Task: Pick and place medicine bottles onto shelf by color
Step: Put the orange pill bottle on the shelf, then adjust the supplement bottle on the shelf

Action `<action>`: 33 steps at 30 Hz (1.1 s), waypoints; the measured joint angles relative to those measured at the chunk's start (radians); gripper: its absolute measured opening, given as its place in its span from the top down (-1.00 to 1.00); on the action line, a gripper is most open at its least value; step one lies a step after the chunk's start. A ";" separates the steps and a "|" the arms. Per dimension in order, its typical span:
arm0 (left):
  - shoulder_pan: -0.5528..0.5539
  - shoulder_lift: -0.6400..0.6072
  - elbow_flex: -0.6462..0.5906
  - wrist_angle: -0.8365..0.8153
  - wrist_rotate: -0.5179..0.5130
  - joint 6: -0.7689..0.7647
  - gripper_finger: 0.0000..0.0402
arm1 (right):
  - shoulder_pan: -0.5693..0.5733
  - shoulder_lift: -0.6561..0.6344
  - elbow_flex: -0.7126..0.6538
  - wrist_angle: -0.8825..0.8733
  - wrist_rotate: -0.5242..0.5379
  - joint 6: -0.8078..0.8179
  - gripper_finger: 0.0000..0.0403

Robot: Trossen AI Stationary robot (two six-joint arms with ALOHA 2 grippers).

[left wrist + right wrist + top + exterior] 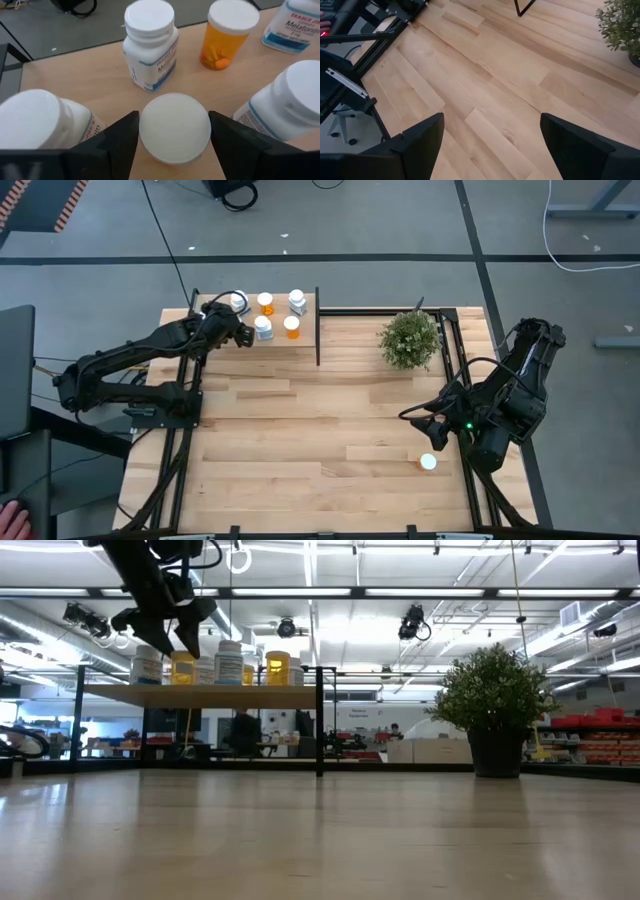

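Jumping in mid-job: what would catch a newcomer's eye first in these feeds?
The left gripper sits over the shelf at the table's far left, its fingers either side of a white-capped bottle among the other bottles. One lone bottle lies on the tabletop near the right gripper, which hangs open. A potted plant stands right of the shelf's divider.

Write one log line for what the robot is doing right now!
left gripper: over shelf, around white-capped bottle | right gripper: open, waiting above table | one bottle left on table
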 joint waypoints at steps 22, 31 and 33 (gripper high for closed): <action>-0.004 -0.004 0.204 -0.136 -0.011 0.150 -0.33 | 0.000 0.000 0.000 0.015 0.003 -0.007 -0.68; -0.004 -0.014 0.299 -0.428 0.000 0.041 0.13 | 0.000 0.000 0.000 0.014 0.038 -0.009 -0.68; -0.004 -0.017 0.299 -0.455 0.034 0.026 0.33 | 0.000 0.000 0.000 0.013 0.038 -0.014 -0.68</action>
